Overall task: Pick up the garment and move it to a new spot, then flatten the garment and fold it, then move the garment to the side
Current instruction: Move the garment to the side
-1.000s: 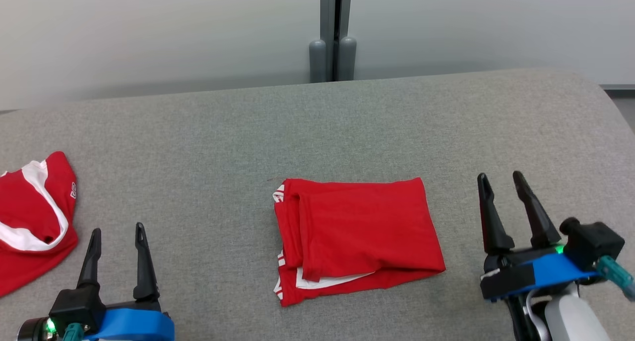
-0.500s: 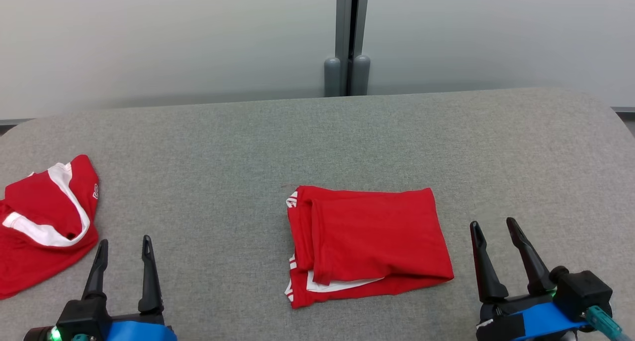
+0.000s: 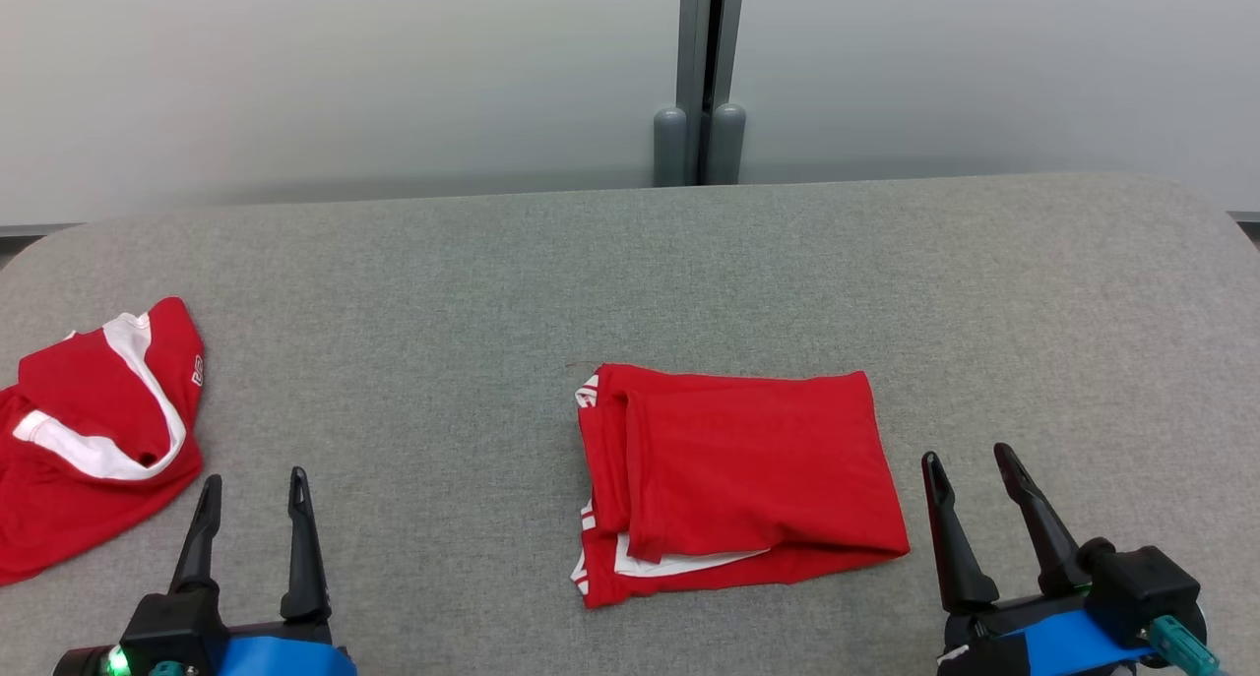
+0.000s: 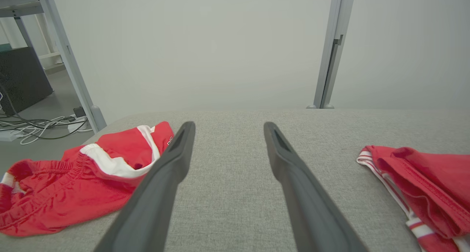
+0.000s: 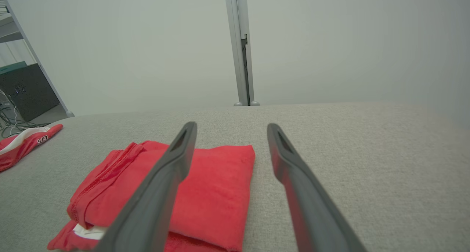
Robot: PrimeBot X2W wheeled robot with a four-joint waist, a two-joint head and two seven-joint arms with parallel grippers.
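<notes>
The loose red garment [image 3: 89, 430] runs off the head view's left edge, and the dark mark [image 3: 197, 369] on it is too small to read. In the left wrist view the folded garment [image 4: 422, 178] is cut by the right and bottom edges. In the right wrist view one finger [image 5: 161, 193] of the right gripper [image 5: 230, 126] covers part of it.

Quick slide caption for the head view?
Folded red garment lies centred; left gripper and right gripper open, empty, flanking it.
</notes>
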